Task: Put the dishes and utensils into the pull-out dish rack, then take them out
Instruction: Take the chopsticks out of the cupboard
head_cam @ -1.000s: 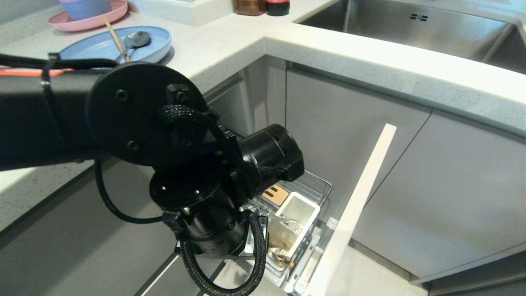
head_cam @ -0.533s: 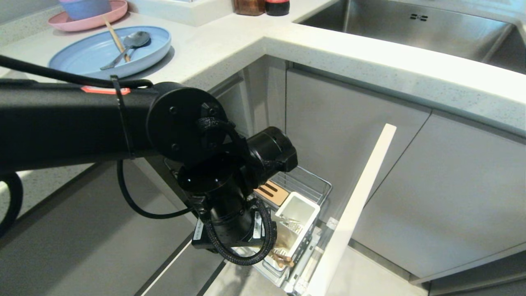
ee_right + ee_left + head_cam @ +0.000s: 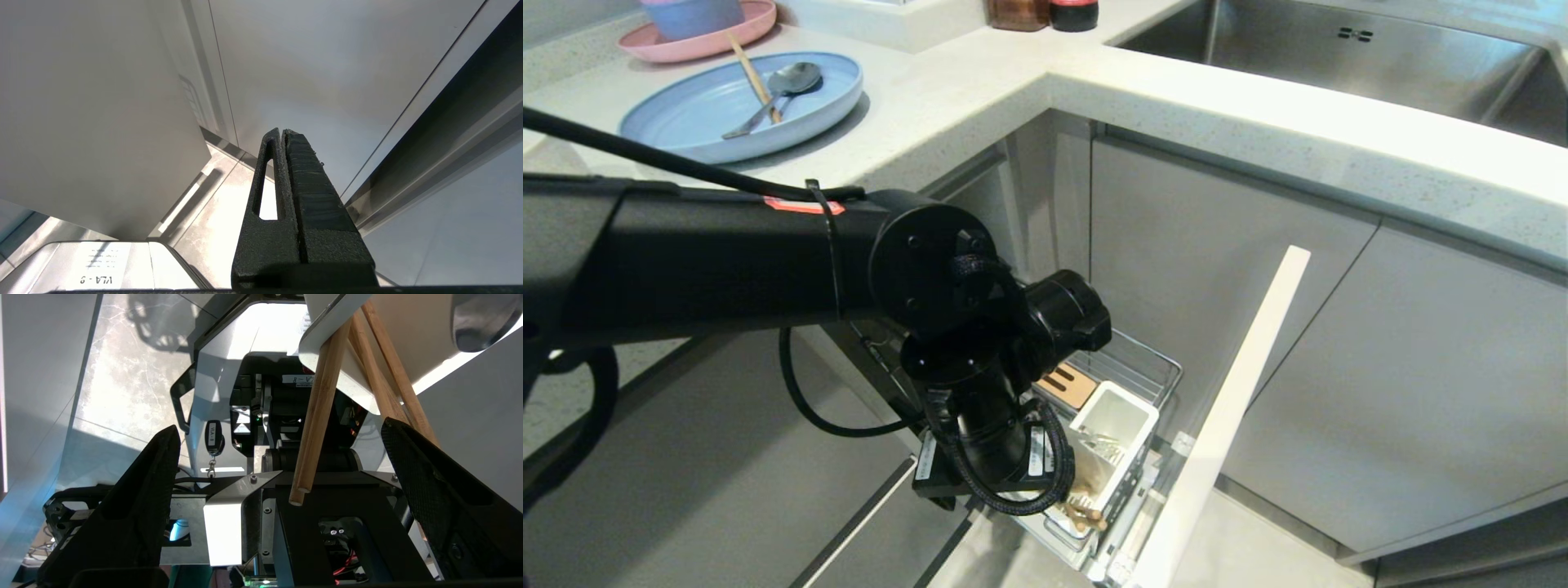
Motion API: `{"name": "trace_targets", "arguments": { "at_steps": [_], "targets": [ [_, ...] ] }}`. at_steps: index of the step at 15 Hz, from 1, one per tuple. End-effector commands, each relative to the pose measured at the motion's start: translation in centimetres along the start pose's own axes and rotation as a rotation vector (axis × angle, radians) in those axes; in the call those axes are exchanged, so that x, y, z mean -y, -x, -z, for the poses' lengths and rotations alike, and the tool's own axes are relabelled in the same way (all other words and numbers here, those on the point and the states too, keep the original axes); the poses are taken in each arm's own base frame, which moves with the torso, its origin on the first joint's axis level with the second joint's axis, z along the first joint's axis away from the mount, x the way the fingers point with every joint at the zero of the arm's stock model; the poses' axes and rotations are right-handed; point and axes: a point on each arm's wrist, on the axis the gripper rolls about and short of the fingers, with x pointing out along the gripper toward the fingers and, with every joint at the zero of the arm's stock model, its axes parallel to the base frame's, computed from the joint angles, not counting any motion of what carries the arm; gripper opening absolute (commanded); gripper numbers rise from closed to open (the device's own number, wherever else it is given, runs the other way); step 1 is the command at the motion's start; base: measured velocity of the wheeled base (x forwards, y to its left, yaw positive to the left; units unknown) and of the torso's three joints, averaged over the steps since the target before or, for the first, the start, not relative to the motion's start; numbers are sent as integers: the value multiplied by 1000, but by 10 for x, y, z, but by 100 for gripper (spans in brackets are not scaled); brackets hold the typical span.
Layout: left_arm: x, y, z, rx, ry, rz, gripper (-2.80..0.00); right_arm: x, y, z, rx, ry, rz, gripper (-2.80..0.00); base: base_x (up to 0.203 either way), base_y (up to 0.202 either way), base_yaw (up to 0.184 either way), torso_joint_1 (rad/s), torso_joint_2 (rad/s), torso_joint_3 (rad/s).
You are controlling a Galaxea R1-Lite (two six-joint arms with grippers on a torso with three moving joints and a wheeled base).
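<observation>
The pull-out dish rack [image 3: 1152, 359] stands drawn out below the counter, with its pale front panel [image 3: 1225, 416] angled open. My left arm reaches down into it, and its wrist [image 3: 988, 441] covers the gripper in the head view. In the left wrist view my left gripper [image 3: 279, 425] is open. A pair of wooden chopsticks [image 3: 318, 412] leans out of a white cup [image 3: 339, 355] between the fingers [image 3: 433, 486], gripped by neither. Another white cup [image 3: 1115, 425] holds metal cutlery [image 3: 1103, 445]. The light-blue plate [image 3: 686, 122] lies on the counter with a spoon [image 3: 788, 82] and one chopstick [image 3: 754, 77]. My right gripper [image 3: 284, 132] is shut and empty.
A pink plate [image 3: 727, 37] with a blue bowl [image 3: 690, 15] sits behind the blue plate. The steel sink [image 3: 1339, 49] is at the back right. Grey cabinet fronts [image 3: 1405, 384] flank the rack. A bamboo strip [image 3: 1066, 384] lies in the rack behind the cups.
My left arm has sunk and swung toward the rack, and its wrist now sits lower over the cups. The blue plate, partly covered before, shows in full.
</observation>
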Motion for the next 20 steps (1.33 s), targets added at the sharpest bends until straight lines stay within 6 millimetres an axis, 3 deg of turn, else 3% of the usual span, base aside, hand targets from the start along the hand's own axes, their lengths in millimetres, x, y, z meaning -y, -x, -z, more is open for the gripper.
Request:
{"name": "trace_targets", "arguments": {
  "at_steps": [1, 7, 8, 20],
  "targets": [
    [0, -2, -1, -7, 4, -9, 0, 0, 0, 0, -2, 0, 0, -280, 0, 0, 0, 0, 0, 0],
    [3, -8, -2, -20, 5, -7, 0, 0, 0, 0, -2, 0, 0, -280, 0, 0, 0, 0, 0, 0],
    [4, -8, -2, -17, 5, -4, -275, 0, 0, 0, -2, 0, 0, -280, 0, 0, 0, 0, 0, 0],
    [8, -9, -6, -8, 20, 51, -280, 0, 0, 0, -2, 0, 0, -280, 0, 0, 0, 0, 0, 0]
  ]
}}
